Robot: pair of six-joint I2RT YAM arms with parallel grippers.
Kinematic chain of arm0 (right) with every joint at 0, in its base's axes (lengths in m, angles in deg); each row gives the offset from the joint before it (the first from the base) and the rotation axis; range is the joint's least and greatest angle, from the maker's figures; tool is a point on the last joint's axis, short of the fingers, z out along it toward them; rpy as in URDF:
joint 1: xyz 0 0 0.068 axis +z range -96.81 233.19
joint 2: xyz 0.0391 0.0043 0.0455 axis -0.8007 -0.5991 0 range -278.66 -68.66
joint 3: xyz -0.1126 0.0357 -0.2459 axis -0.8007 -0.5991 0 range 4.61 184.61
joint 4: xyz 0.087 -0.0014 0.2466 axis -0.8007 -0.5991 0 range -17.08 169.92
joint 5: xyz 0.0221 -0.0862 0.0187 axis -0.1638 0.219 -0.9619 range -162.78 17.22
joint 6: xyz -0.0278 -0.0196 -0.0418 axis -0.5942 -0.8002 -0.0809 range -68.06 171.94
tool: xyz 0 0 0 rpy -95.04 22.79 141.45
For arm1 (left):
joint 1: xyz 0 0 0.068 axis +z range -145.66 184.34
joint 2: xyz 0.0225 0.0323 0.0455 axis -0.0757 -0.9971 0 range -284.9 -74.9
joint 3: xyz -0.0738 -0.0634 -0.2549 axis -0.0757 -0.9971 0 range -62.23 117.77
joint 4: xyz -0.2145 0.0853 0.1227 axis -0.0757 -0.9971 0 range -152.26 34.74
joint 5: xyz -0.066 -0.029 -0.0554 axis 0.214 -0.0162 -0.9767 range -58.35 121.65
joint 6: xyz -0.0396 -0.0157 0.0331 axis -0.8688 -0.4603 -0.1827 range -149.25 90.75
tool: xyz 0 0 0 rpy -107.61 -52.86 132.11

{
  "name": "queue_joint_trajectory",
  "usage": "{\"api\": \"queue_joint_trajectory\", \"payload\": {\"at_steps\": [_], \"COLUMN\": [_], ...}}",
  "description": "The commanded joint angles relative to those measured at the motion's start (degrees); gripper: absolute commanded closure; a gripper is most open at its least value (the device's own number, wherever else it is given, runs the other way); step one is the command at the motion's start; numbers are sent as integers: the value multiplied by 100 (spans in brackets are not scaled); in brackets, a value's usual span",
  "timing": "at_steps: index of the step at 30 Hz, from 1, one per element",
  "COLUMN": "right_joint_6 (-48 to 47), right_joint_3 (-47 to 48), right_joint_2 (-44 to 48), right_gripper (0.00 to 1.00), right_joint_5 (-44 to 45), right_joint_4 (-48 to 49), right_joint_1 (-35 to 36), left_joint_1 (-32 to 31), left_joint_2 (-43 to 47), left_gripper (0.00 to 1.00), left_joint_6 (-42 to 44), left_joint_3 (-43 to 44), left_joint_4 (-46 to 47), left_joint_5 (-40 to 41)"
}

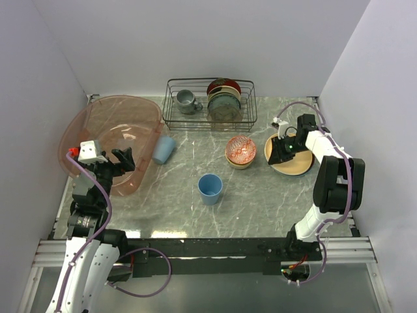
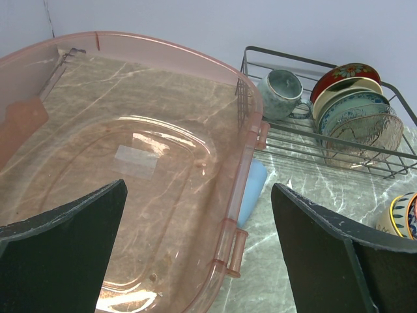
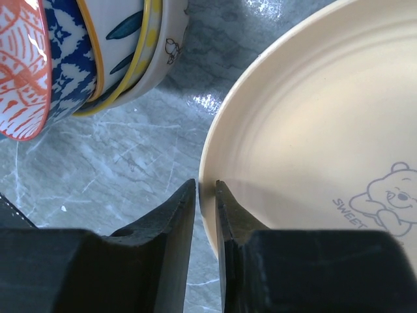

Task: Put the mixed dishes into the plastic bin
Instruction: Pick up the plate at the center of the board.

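Plate [image 1: 296, 164], cream-yellow, lies flat at the right of the table [image 1: 260, 202], its rim between the narrow jaws of the right gripper [image 3: 206, 186], arm bent down over it; whether they pinch I cannot tell. Beside it sits one stack of bowls [image 1: 240, 151], then two light-blue cups [image 1: 210, 188], one upright mid-table, one lying by the plastic bin [image 1: 124, 98] at far left. Left gripper [image 2: 199, 186] hovers wide open over that bin.

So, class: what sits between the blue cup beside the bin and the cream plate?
The stack of patterned bowls, shown in the top view; otherwise bare tabletop.
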Motion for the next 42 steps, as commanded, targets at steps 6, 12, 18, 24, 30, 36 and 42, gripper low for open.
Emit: {"api": "queue_joint_trajectory", "payload": {"at_steps": [6, 12, 18, 24, 30, 36, 42], "right_joint_6": [63, 54, -43, -297, -543, -772, -983], "right_joint_3": [289, 359, 570, 649, 623, 448, 193], "right_joint_2": [-35, 18, 193, 580, 940, 1248, 1494], "right_gripper": [88, 100, 100, 100, 100, 100, 100], "right_joint_5": [-214, -170, -170, -258, -267, -354, -486], "right_joint_4": [-140, -131, -263, -316, -342, -325, -289], "right_joint_1": [-95, -165, -271, -341, -341, -341, -341], "left_joint_1": [-6, -6, -6, -50, -59, -348, -2236], "left_joint_2": [46, 46, 98, 125, -656, -1483, -2534], "left_gripper": [1, 1, 1, 1, 1, 1, 1], "left_joint_6": [45, 54, 45, -270, -1674, -4057, -4612], "left_joint_3": [-22, -22, -39, 4, 662, 751, 1541], "left_joint_4": [265, 265, 317, 414, 212, 1353, 1127], "left_joint_5": [-15, -23, -259, -946, -2438, -3856, -2119]}}
